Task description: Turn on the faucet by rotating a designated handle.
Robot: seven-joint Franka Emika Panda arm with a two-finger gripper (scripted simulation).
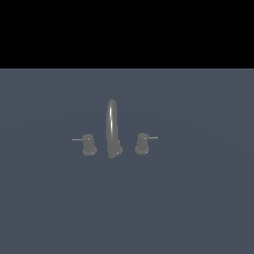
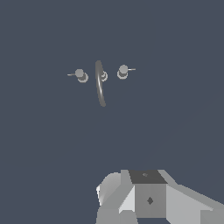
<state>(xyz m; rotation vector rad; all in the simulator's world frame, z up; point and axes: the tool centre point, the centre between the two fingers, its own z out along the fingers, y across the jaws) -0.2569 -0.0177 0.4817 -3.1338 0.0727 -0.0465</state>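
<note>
On my screens the biggest thing is the flat slate-blue floor [image 1: 198,198], which fills the lower part of the exterior view under a black band and covers nearly all of the wrist view. Next in size is the pale grey and white blocky body of the robot hand [image 2: 148,199], which I see only in the wrist view; the arm does not appear in the exterior view. I cannot make out the fingers from either camera, so I cannot tell how wide the hand stands or whether it has hold of anything. It is well apart from the fixture.

The dark grey metal faucet [image 1: 112,130] stands on the floor near the middle of the exterior view, its tall, narrow arched spout [image 2: 100,84] rising between two small knobs. From the wrist camera I look down on the spout's arch.

The handle [image 1: 143,143], a stubby grey cylindrical knob with a thin rod lever sticking out toward the exterior view's right, sits just beside the spout on that side. Its twin knob [image 1: 89,144] sits on the other side, lever pointing toward the exterior view's left.
</note>
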